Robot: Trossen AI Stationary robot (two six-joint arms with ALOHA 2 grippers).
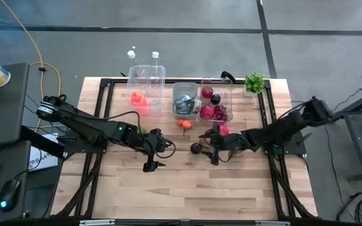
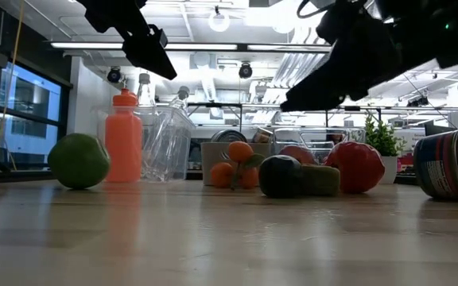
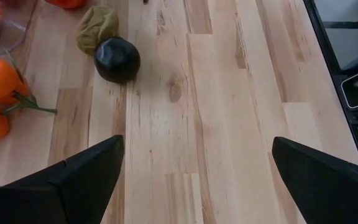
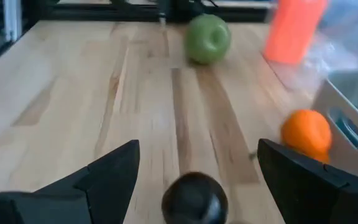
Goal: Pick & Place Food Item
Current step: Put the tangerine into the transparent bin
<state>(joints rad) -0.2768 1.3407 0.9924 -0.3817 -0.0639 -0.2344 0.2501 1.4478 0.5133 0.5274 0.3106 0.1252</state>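
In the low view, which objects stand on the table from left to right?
Green apple → orange bottle → clear container → oranges → dark round fruit → red fruit → tin can.

Bright overhead light, blurred right-wrist view.

Robotics laboratory. A butcher-block table in a black metal frame stands on grey floor tiles, behind both grippers; exposed ceiling ducts and strip lights (industrial fit-out) hang above, with a yellow cable trailing beyond the left arm.
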